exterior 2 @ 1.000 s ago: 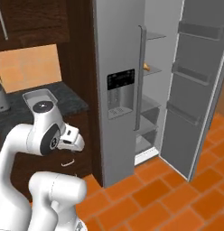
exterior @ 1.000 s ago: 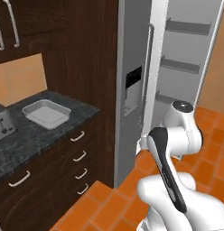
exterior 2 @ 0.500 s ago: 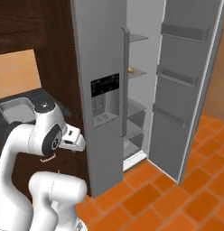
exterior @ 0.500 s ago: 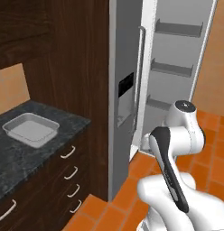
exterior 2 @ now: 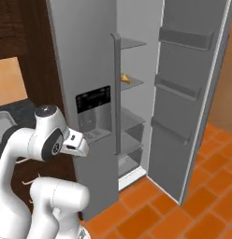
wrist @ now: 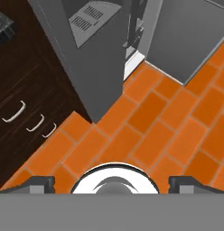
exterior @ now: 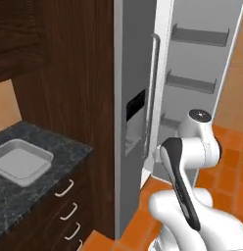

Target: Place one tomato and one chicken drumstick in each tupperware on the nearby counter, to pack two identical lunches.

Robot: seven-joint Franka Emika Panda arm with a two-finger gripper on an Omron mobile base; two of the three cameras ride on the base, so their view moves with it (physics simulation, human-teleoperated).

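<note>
One light-grey tupperware (exterior: 23, 161) lies on the black marbled counter (exterior: 69, 149) at the left of the left base view; its rim (exterior 2: 0, 125) peeks in at the left edge of the right base view. A small tan piece, likely a chicken drumstick (exterior 2: 124, 78), rests on a shelf inside the open fridge. Tomatoes and the second tupperware are out of view. My gripper (wrist: 112, 184) hangs open over the orange floor with nothing between its fingertips (wrist: 39, 182), far from the tray and the fridge shelf.
The grey fridge (exterior 2: 90, 70) stands with its right door (exterior 2: 192, 93) swung open, showing shelves. A tall dark wood cabinet (exterior: 79, 73) separates it from the counter. Drawers with silver handles (wrist: 14, 113) are under the counter. Orange tile floor (wrist: 168, 117) lies before the fridge.
The base has moved, so the whole picture shifts: the fridge is larger and more central, and the counter and tray have slid left. The arm keeps its folded pose.
</note>
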